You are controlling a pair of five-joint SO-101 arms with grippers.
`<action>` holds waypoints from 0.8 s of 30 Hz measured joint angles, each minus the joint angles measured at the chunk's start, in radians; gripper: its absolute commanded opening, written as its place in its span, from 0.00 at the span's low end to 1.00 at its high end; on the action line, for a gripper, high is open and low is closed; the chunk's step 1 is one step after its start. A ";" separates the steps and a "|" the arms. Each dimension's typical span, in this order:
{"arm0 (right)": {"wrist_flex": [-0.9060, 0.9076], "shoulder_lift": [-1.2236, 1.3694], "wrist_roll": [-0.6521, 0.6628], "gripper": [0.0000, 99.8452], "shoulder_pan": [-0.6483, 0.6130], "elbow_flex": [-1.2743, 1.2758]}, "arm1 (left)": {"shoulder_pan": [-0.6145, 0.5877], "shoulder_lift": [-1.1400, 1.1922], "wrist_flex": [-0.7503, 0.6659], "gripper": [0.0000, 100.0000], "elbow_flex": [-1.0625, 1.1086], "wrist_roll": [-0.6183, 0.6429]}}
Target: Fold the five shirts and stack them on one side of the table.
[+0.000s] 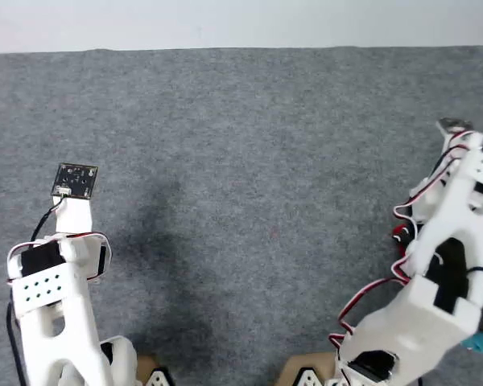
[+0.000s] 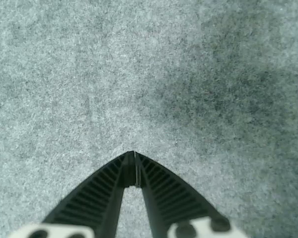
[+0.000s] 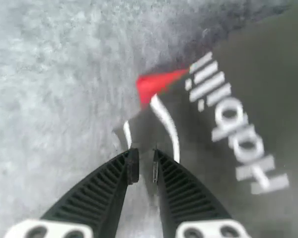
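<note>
**Shirt lying at the right arm's side, its edge in the jaws**

The right gripper [image 3: 142, 166] is closing on the near edge of a dark shirt [image 3: 268, 64]; a thin gap is showing between the tips, and cloth appears to be sitting in it, so I am judging it as a pinch on the hem. From the jaws the shirt is spreading forward and off to one side, its white print and red mark [image 3: 156, 83] lying just past the tips. How its long axis is running cannot be told. In the high view the right arm is hanging over the right side of the table [image 1: 249, 161]. The left gripper [image 2: 134, 158] is sitting clenched and empty over bare grey cloth, well apart, so any pull toward the middle is falling to the right arm.
</note>
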 measured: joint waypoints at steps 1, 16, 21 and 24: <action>-0.034 0.021 0.000 0.06 -0.005 0.005 | 0.000 0.000 0.000 0.00 0.000 0.000; -0.109 0.028 -0.086 0.06 -0.123 0.005 | 0.000 0.000 0.000 0.00 0.000 0.000; -0.012 -0.063 -0.069 0.06 -0.080 0.005 | 0.000 0.000 0.000 0.00 0.000 0.000; 0.020 -0.086 -0.044 0.06 -0.046 0.005 | 0.000 0.000 0.000 0.00 0.000 0.000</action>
